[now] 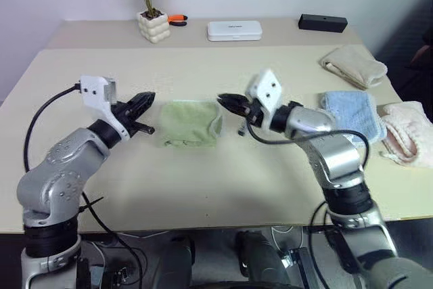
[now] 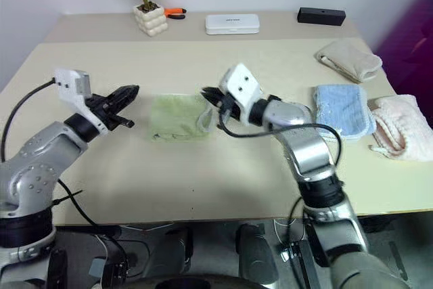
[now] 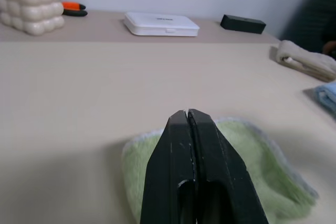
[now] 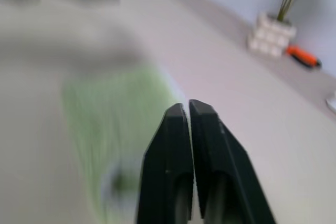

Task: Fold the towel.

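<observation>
Both grippers, left gripper (image 1: 143, 103) and right gripper (image 1: 226, 101), pinched shut and empty, flank the towel (image 1: 191, 122).
It seems folded; a stray sweep could snag its edge and undo it.

The folded towel (image 1: 191, 122) lies on the table (image 1: 203, 187), between the left hand (image 1: 147, 103) at its left and the right hand (image 1: 226, 102) at its right, both raised above the tabletop. Right of it lie three other folded towels: one nearest (image 1: 352, 114), one behind that (image 1: 354, 66), one at the right edge (image 1: 408, 130). Along the back stand a potted plant (image 1: 151, 15), a tool (image 1: 177, 19) beside it, a flat case (image 1: 234, 30) and a box (image 1: 323, 23) farther right.
</observation>
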